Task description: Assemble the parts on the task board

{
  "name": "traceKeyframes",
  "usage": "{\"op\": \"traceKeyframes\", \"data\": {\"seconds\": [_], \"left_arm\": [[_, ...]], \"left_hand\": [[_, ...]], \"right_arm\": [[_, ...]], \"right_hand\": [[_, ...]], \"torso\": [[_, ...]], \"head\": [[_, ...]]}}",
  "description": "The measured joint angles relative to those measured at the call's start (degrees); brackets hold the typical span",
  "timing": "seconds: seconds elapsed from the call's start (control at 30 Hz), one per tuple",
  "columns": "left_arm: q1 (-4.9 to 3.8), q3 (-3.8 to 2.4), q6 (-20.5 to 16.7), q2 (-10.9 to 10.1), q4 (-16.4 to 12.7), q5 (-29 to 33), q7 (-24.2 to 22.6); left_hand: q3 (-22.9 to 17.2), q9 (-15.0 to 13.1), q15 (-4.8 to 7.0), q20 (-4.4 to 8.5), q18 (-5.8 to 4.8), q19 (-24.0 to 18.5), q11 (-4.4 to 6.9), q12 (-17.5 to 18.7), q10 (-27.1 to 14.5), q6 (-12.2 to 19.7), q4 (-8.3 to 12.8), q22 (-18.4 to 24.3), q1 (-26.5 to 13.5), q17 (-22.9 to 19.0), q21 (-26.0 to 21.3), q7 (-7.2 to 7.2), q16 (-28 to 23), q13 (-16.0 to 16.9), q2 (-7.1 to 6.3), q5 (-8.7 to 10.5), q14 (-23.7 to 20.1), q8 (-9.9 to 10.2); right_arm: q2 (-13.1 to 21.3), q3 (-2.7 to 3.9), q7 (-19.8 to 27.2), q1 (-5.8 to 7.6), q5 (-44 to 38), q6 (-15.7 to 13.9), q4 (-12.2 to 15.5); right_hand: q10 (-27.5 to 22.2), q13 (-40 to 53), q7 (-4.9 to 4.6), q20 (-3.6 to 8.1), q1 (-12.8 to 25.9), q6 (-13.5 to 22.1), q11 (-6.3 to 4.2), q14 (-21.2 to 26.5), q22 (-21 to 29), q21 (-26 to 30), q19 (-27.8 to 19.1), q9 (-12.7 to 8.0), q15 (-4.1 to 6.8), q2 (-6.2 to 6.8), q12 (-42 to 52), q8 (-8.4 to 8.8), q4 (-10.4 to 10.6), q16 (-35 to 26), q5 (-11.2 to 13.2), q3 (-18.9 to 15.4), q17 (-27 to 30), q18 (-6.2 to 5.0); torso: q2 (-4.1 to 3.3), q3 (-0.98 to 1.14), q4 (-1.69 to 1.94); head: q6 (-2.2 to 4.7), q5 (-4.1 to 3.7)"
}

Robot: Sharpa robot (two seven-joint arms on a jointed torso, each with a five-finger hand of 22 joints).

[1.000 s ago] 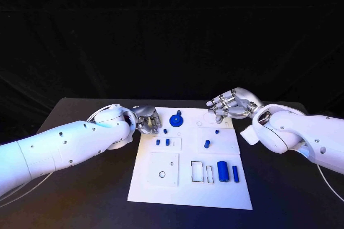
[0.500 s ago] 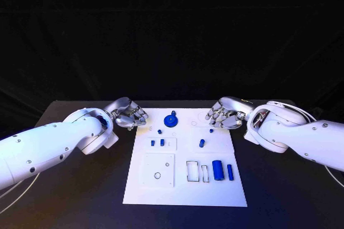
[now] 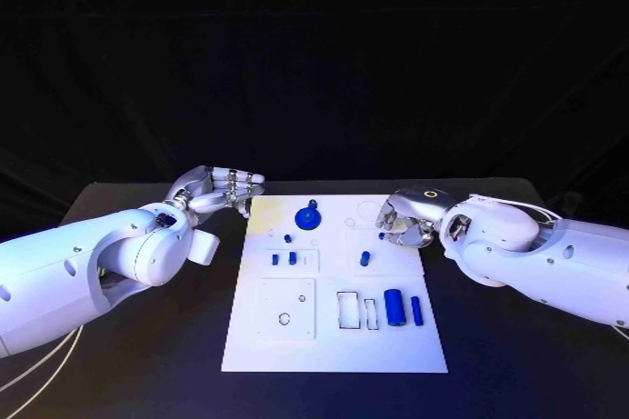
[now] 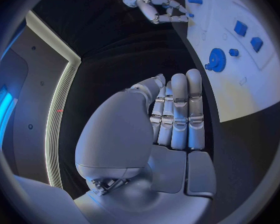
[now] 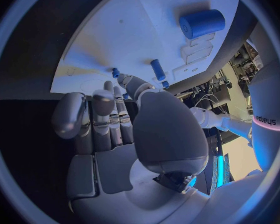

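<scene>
The white task board (image 3: 334,346) lies in the middle of the black table. A blue gear (image 3: 308,219) stands at its far end, with small blue pieces (image 3: 284,258) and a blue peg (image 3: 365,256) nearer. A thick blue cylinder (image 3: 394,302) and a slim one (image 3: 417,310) lie on the right part of the board. My left hand (image 3: 216,192) hovers off the board's far left corner, fingers straight and together, holding nothing. My right hand (image 3: 406,219) hangs over the board's far right edge, fingertips pointing down, with nothing in it. The right wrist view shows the thick cylinder (image 5: 202,23) and peg (image 5: 157,69); the left wrist view shows the gear (image 4: 216,59).
Bare black table lies on both sides of the board (image 3: 524,364). Empty rectangular slots (image 3: 349,310) sit beside the thick cylinder, and a square plate with small holes (image 3: 288,308) takes the board's near left.
My left hand has drawn back from the board's left edge to off its far left corner. My right hand has come down to the board's far right edge. The camera has shifted slightly.
</scene>
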State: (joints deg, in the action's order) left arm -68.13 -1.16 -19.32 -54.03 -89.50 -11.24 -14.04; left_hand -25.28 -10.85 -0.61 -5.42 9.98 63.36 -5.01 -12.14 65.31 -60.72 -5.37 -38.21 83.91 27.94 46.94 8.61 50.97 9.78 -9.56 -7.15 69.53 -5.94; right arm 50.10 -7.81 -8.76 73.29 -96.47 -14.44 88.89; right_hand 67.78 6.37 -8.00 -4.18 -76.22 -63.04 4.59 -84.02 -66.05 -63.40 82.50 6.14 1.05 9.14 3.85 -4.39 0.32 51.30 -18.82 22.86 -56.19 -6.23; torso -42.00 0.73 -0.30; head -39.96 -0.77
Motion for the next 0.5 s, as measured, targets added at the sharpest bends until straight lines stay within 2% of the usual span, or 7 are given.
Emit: {"op": "traceKeyframes", "data": {"seconds": [0.07, 0.23, 0.5], "left_arm": [[0.0, 0.01, 0.0, 0.0, -0.2, 2.6, -0.9], [0.0, 0.01, -0.1, 0.0, -0.5, 7.0, -2.5], [0.0, 0.02, -0.1, -0.2, -0.6, 9.6, -3.6]], "left_hand": [[0.0, 0.0, 0.2, 0.0, -0.01, 0.0, 0.0, 0.0, 0.0, 0.0, 0.0, 0.0, 0.1, 0.0, 0.0, 0.01, 0.0, 0.0, 0.06, 0.0, -0.2, 0.0], [0.2, 0.1, 0.2, 0.0, -0.05, 0.0, -0.21, 0.0, -0.2, 0.2, 0.2, 0.1, 0.1, -0.1, -0.2, 0.18, 0.0, 0.1, 0.06, 0.0, -0.2, 0.0], [0.2, 0.1, 0.0, 0.0, -0.1, 0.0, -0.19, 0.0, -0.6, 0.2, 0.5, 0.1, 0.4, -0.2, -0.4, 0.22, -0.2, 0.1, 0.36, 0.0, -0.4, 0.0]], "right_arm": [[-0.2, -0.01, -0.4, -0.23, -0.9, 0.2, 0.0], [-1.0, -0.01, -1.2, -0.78, -2.4, 0.5, -0.4], [-2.0, -0.02, -1.7, -1.33, -3.4, 0.8, -1.6]], "right_hand": [[0.0, 0.0, 0.0, -0.11, 0.0, 0.0, 0.02, 0.0, -0.7, -0.7, 0.1, 0.0, 0.0, 0.0, 0.0, 0.0, 0.1, 0.8, 0.0, 0.1, -0.6, 0.51], [0.0, 0.0, -0.24, -0.2, 0.0, 0.2, 0.02, 0.0, -1.8, -1.7, 0.2, 0.0, 0.0, 0.0, 0.0, 0.0, 0.3, 2.2, 0.0, 0.3, -1.6, 0.51], [-0.2, -0.1, -0.44, -0.43, 0.0, 0.0, 0.22, 0.0, -2.7, -2.5, 0.0, 0.0, 0.0, 0.0, 0.0, 0.0, 0.2, 3.2, 0.2, 0.8, -2.2, 0.51]], "torso": [[-0.03, 0.0, 0.0], [-0.1, 0.03, 0.04], [-0.1, 0.1, 0.05]], "head": [[-0.01, 0.02], [-0.07, -0.14], [-0.34, -0.08]]}}
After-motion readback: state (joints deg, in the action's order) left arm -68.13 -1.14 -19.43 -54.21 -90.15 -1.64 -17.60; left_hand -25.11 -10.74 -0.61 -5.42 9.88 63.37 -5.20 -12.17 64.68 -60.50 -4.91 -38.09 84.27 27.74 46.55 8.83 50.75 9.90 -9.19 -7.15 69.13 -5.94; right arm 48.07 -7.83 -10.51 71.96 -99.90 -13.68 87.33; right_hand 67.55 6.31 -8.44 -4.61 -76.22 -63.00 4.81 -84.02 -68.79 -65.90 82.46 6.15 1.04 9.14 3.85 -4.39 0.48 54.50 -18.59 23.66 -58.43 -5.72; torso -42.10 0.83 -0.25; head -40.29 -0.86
